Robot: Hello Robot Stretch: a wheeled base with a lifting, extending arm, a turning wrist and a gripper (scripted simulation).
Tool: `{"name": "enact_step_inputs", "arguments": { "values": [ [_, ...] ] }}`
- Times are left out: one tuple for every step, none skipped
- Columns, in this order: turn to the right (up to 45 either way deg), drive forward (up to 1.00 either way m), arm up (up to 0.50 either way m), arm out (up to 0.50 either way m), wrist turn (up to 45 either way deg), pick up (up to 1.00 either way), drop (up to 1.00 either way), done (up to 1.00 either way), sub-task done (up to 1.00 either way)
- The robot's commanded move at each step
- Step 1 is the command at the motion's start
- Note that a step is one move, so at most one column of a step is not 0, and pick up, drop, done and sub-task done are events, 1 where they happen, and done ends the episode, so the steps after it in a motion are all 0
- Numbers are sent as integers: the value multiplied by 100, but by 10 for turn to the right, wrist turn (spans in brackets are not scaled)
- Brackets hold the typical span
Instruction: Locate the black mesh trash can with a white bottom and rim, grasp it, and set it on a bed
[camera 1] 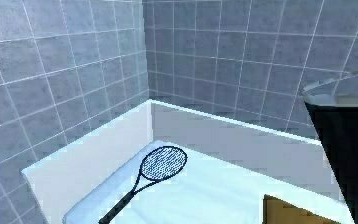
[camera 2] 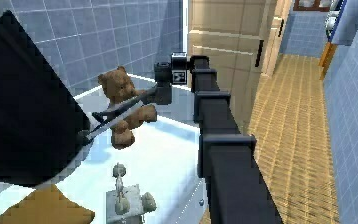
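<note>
The black mesh trash can [camera 1: 345, 135] with a white rim hangs large at the forward view's right edge. It shows again as a big dark tilted shape [camera 2: 32, 110] on the arm side view's left. The arm's dark bar [camera 2: 222, 130] reaches out over a white bed surface [camera 2: 172, 150], and the gripper [camera 2: 90, 130] has its thin fingers on the can's edge. A brown teddy bear [camera 2: 117, 88] sits on the bed just behind the gripper. The gripper holds the can by its rim.
A dark tennis racket [camera 1: 152, 170] lies on the white bed [camera 1: 222, 190], which has grey-blue tiled walls behind it. On the bed nearer me are a grey dumbbell [camera 2: 125, 197] and a brown cushion [camera 2: 55, 210]. A wooden door [camera 2: 232, 40] and wood floor [camera 2: 302, 130] lie to the right.
</note>
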Motion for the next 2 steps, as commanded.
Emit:
{"name": "enact_step_inputs", "arguments": {
  "values": [
    [0, 0, -16, 0, 0, 0, 0, 0, 0],
    [0, 0, -32, 0, 0, 0, 0, 0, 0]
  ]
}}
